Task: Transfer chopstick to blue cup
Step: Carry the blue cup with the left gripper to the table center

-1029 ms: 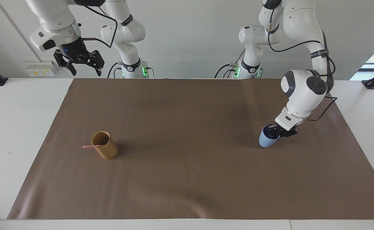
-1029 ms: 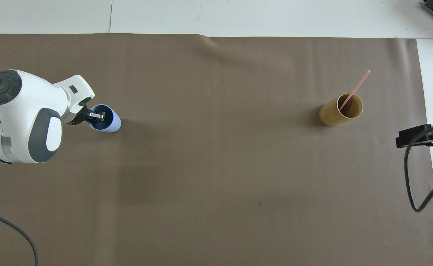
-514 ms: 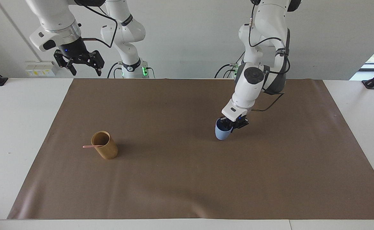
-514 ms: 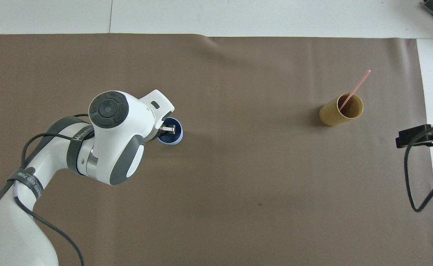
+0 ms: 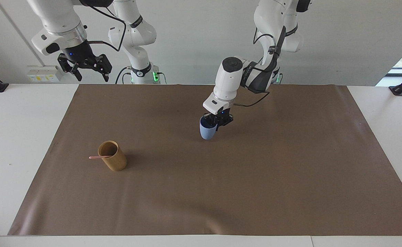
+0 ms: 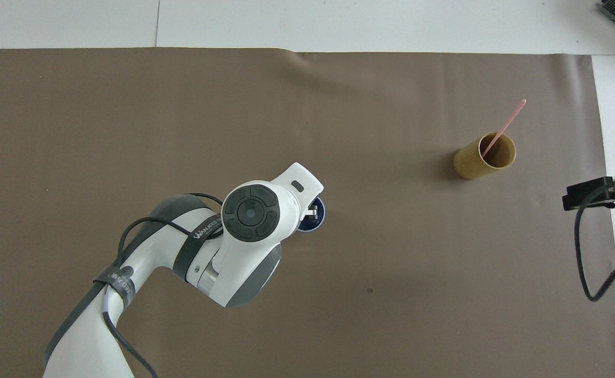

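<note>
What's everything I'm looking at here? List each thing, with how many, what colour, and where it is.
blue cup: one, light blue, held by its rim in the left gripper over the middle of the mat.
tan cup: one, tan-brown, upright on the mat toward the right arm's end of the table.
chopstick: one, light pink, standing slanted in the tan cup, its top sticking out over the rim.
mat: one, brown, covering most of the table.
table: one, white, under the mat.
left gripper: one, black, shut on the blue cup's rim.
right gripper: one, black, open, waiting high above the right arm's end of the table.
</note>
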